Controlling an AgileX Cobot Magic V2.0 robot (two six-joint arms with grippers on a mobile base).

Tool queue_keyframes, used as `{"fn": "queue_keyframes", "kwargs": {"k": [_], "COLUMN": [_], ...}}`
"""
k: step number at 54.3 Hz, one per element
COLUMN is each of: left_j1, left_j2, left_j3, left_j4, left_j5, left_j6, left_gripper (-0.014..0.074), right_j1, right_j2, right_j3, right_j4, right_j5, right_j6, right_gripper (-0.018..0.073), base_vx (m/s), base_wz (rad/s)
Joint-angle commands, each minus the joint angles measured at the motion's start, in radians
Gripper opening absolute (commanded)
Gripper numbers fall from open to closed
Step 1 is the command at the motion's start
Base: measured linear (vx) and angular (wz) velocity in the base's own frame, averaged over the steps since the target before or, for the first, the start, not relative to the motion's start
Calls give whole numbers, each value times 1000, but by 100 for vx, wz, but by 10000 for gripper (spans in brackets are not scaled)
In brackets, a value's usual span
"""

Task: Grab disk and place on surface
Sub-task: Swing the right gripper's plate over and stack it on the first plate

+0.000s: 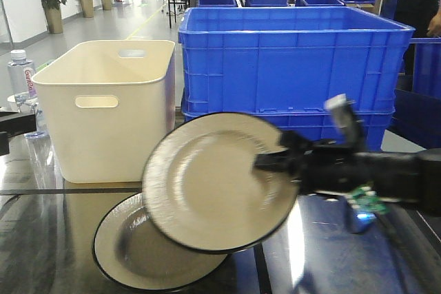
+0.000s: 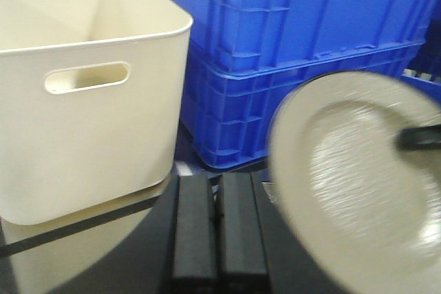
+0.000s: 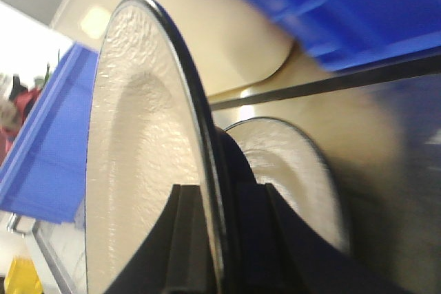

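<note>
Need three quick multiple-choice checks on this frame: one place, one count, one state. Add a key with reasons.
1. Where is the flat plate?
A) in the cream bin
B) in a blue crate
C) on the steel tabletop

2. How many plates show?
A) one
B) two
C) three

3. The right hand is:
A) shut on the raised plate
B) open and empty
C) resting on the tabletop

Key:
1 C, it lies on the steel, partly under the raised one.
2 B, one is flat and one is raised.
3 A, the wrist view shows it pinching the rim.
</note>
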Motion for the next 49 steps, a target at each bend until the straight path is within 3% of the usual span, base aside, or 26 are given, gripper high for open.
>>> {"fn": "queue_keyframes", "kwargs": {"k": [1, 13, 27, 34, 39, 44, 49], "left_j1": [3, 3, 3, 3, 3, 3, 3], "left_j2": [-25, -23, -23, -23, -23, -22, -22], "left_j3": [-27, -22, -22, -22, -22, -22, -1], "left_j4": [-44, -43, -43, -43, -34, 25, 143], "left_j5": [-1, 11, 19, 23, 36, 64, 60], "left_j6": [-24, -48, -48, -48, -48, -57, -163], "left_gripper": [-7, -7, -7, -7, -7, -7, -5], "right_j1": [53, 118, 136, 113, 83, 45, 4], "right_j2": [3, 83, 116, 103, 79, 36, -27], "right_j3": [-88, -126, -124, -124, -124, -124, -124], "right_j4": [133, 125, 52, -29, -111, -241, -433], "right_j5": [-43, -106, -99, -141, -209, -287, -324], "right_j6": [-46, -57, -99, -239, -311, -319, -273], "right_gripper": [-3, 118, 489, 619, 636, 613, 520], "base_vx": [0, 0, 0, 0, 0, 0, 0], "base_wz": [0, 0, 0, 0, 0, 0, 0]}}
